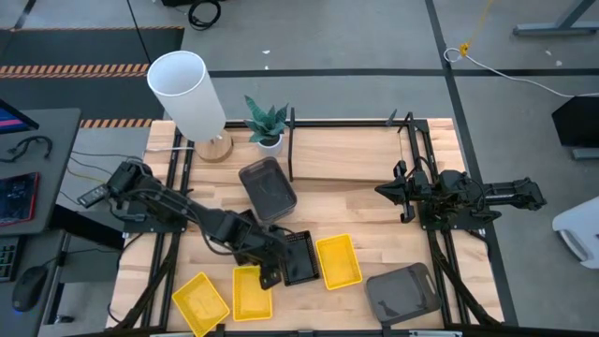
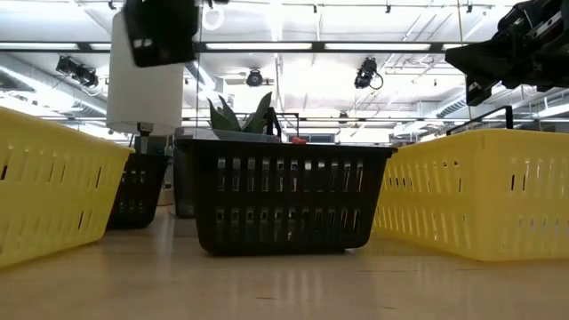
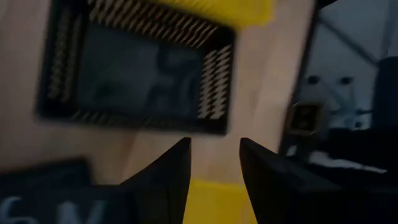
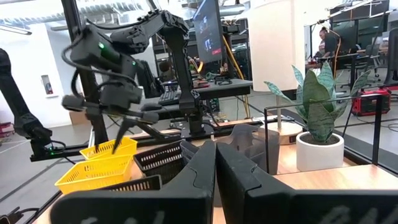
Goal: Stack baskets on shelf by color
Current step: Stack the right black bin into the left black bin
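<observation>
A black basket [image 1: 301,257] rests on its bottom on the table, between two yellow baskets [image 1: 250,292] [image 1: 338,260]. A third yellow basket [image 1: 201,301] lies at the near left. Smoky grey baskets sit mid-table [image 1: 267,187] and near right [image 1: 402,292]. The shelf [image 1: 351,154] stands at the far side. My left gripper [image 1: 271,274] hangs open, tilted down, just left of the black basket [image 3: 137,68], with nothing between its fingers [image 3: 214,165]. My right gripper [image 4: 216,162] is shut and empty by the shelf's right end [image 1: 388,190].
A white cylinder lamp [image 1: 192,94] and a small potted plant [image 1: 267,124] stand at the far left of the table. Black frame rods [image 1: 407,168] run along the shelf's right end and the table's sides. Bare wood lies between the shelf and the baskets.
</observation>
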Available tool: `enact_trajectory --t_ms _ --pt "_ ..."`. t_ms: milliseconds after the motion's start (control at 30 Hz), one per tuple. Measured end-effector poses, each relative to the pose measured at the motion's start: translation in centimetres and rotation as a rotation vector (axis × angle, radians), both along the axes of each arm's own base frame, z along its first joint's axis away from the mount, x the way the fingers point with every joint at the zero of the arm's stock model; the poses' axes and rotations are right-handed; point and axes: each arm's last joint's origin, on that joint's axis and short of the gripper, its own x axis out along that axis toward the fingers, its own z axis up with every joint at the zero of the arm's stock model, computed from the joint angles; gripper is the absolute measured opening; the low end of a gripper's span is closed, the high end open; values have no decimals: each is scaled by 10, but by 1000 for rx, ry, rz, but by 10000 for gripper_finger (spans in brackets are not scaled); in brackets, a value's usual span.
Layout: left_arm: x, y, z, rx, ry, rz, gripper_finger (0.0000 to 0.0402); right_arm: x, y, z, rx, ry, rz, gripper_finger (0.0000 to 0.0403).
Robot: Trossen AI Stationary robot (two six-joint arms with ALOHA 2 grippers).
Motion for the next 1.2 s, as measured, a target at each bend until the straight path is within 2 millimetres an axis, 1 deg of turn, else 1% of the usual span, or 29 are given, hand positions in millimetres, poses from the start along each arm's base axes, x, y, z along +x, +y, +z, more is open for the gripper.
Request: enact_trajectory --t_ms 133,267,333,433,567,667,833,933,1033,1133,1200 --pt "5 -7 5 6 -105 -17 134 0 0 0 0 0 0 19" --pt "12 -12 2 15 -166 -24 136 0 0 0 0 0 0 19" --pt "19 -17 0 -6 -223 -24 144 0 0 0 0 0 0 19" --pt "29 -26 -10 -12 -278 -41 157 0 0 1 0 -7 -1 19" --pt "38 -34 -30 18 -280 -74 168 0 0 2 0 -14 0 19" --pt "41 -37 -44 68 -267 -115 169 0 0 2 0 -20 -1 19" --pt "45 -46 -58 147 -305 -176 175 0 0 3 0 -23 0 19" --pt "44 -51 -66 227 -314 -191 180 0 0 3 0 -24 0 19" --pt "42 -56 -70 323 -334 -216 179 0 0 3 0 -26 0 19" --pt "40 -59 -69 423 -360 -210 173 0 0 3 0 -28 0 19" --pt "40 -60 -69 454 -367 -207 169 0 0 3 0 -28 -1 19"
